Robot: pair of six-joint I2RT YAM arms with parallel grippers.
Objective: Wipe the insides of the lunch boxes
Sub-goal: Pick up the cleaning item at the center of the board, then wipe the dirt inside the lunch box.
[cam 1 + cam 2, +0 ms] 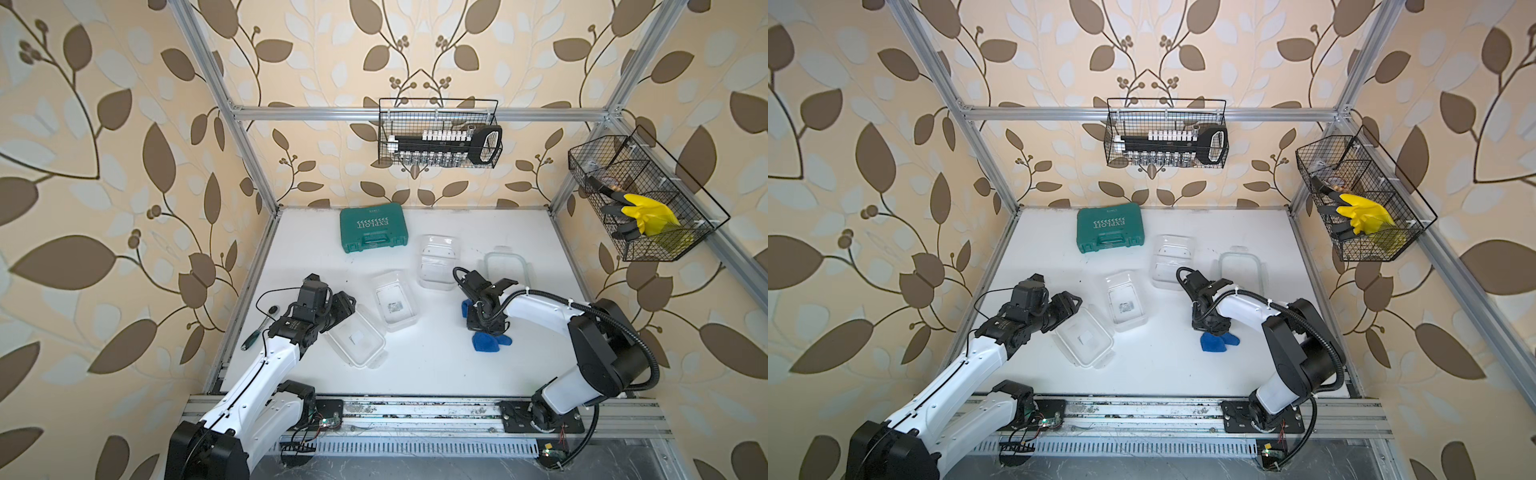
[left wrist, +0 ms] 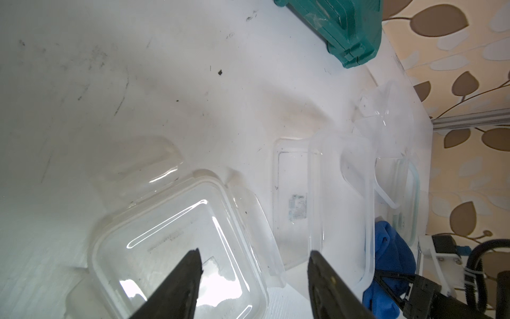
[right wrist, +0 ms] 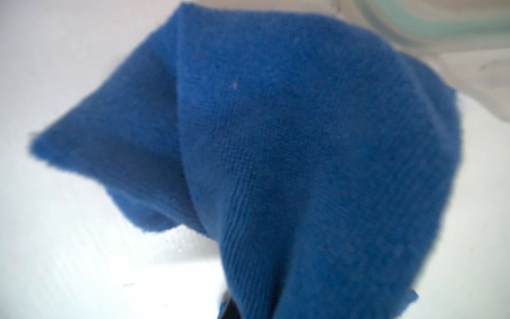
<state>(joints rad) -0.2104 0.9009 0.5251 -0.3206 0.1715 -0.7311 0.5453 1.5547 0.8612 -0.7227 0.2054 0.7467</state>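
White bench (image 1: pixel 415 374): right gripper (image 1: pixel 484 332) points down, pinching blue cloth (image 1: pixel 486 344); left gripper (image 2: pixel 255 251), parted, empty, over clear lidded lunch box (image 2: pixel 165 221).

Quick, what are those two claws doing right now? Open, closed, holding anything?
Left claw: open, holding nothing.
Right claw: closed on the blue cloth.
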